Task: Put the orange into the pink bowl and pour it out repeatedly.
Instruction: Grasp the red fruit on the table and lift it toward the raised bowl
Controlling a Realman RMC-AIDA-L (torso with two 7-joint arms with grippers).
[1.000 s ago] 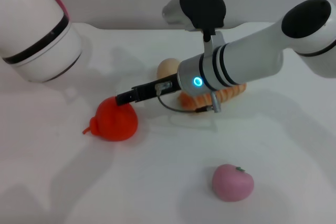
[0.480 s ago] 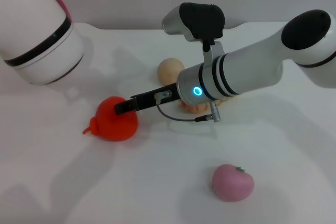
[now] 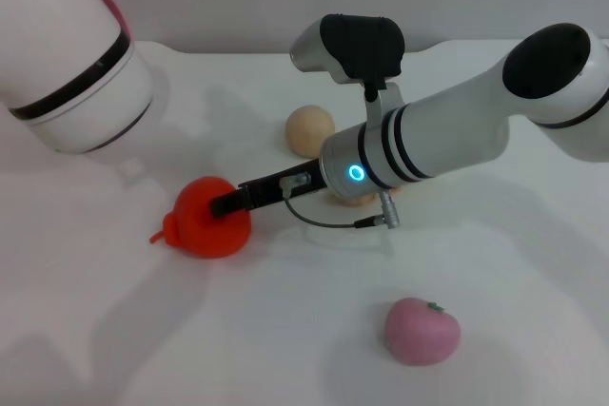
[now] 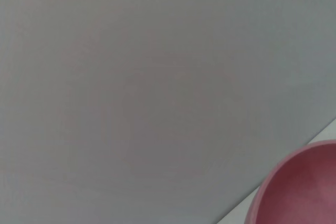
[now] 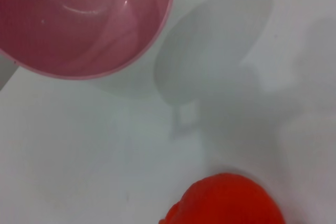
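Observation:
The orange [image 3: 205, 221] lies on the white table at centre left, its stem pointing left; its top also shows in the right wrist view [image 5: 226, 200]. My right gripper [image 3: 225, 203] reaches in from the right, and a black finger [image 3: 249, 195] lies across the orange's right side. The pink bowl [image 5: 84, 19] hangs above the table beyond the orange, casting a shadow. Only a pink sliver of the bowl [image 3: 114, 9] peeks out behind my left arm [image 3: 67, 54] at the upper left. The bowl's rim [image 4: 302, 190] shows in the left wrist view.
A beige ball [image 3: 310, 128] sits behind the right arm. A pink apple-like toy [image 3: 422, 330] lies at the front right. A striped bread loaf [image 3: 354, 199] is mostly hidden under the right forearm. Bare table lies at the front left.
My right gripper has come down and forward from the orange's top edge onto its side. The forearm now covers most of the bread loaf. The orange has stayed in place.

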